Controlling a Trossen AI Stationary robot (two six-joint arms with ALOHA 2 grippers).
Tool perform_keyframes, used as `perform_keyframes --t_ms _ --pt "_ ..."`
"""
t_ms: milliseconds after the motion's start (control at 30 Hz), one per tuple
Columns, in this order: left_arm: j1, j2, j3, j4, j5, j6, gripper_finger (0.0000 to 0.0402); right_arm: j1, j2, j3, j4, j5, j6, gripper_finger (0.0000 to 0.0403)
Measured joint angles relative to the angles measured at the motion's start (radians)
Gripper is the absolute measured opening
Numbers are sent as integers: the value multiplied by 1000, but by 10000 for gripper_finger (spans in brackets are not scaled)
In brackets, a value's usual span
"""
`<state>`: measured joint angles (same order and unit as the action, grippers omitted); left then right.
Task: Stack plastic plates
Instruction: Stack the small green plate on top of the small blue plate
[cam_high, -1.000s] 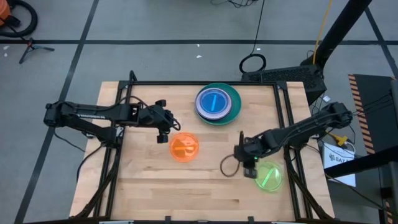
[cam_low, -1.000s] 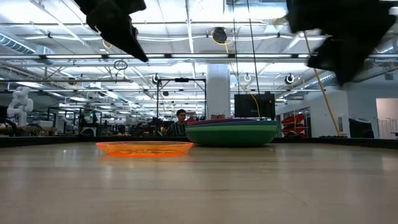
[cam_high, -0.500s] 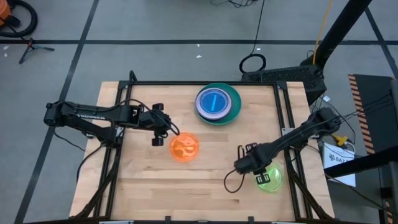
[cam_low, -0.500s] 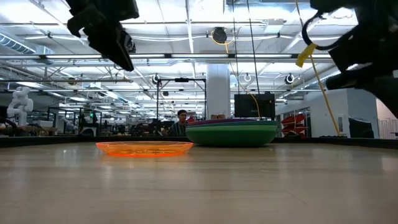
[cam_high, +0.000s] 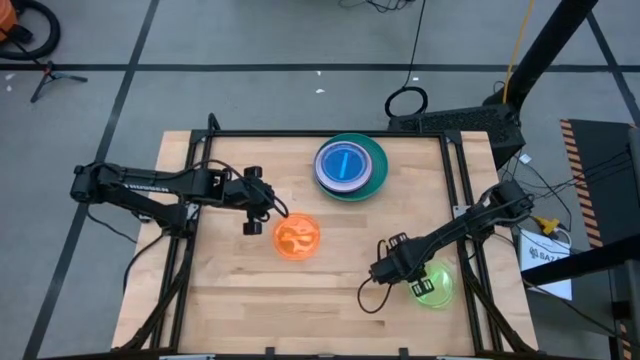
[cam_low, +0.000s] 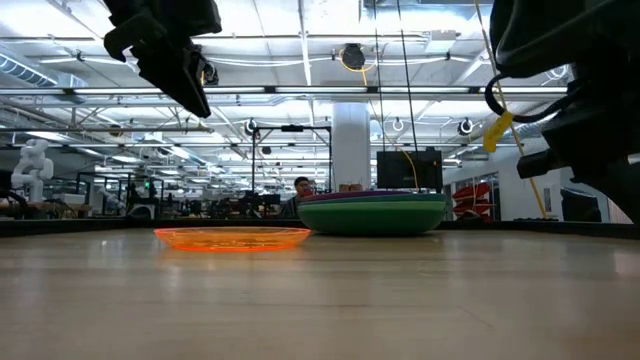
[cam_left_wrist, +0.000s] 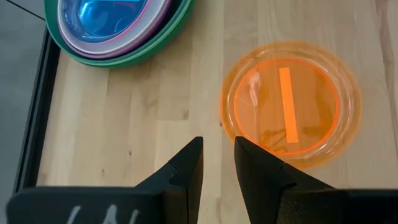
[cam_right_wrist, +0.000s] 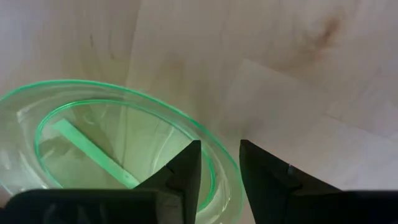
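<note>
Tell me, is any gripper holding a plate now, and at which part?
No. The left gripper and the right gripper stand open with nothing between the fingers.

We see a pale wooden table top (cam_high: 250, 290) made of butcher-block strips, held in a black metal frame (cam_high: 300, 134) that runs along its far edge and sides. Around it lies a grey floor (cam_high: 250, 90) crossed by dark tape lines (cam_high: 300, 67). A black coiled cable (cam_high: 407, 101) sits on that floor behind the table, with a yellow cord (cam_high: 519, 40) running down near a black slanted post (cam_high: 550, 45). In the low view we look into a large hall with ceiling light strips (cam_low: 300, 60), a white pillar (cam_low: 351, 145), a dark monitor (cam_low: 409, 169), and a person (cam_low: 303, 187) far behind the table.
</note>
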<state>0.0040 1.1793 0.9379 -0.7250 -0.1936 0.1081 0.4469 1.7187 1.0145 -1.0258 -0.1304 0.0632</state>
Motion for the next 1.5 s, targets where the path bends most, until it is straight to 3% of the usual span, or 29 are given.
perform_keyframes --t_ms 300,633,767,1300,1500 --pt "0 0 0 -2 0 -2 99 0 24 0 36 -1 -8 97" --pt "0 0 1 -2 0 -2 99 0 24 0 36 -4 2 27" --pt "0 0 1 -3 0 -2 99 -3 23 0 25 -6 64 4" --pt "0 0 1 -3 0 -1 99 -85 -60 1 -28 0 417 1" --pt "0 0 1 -4 0 -6 99 -140 -134 0 25 0 475 1"
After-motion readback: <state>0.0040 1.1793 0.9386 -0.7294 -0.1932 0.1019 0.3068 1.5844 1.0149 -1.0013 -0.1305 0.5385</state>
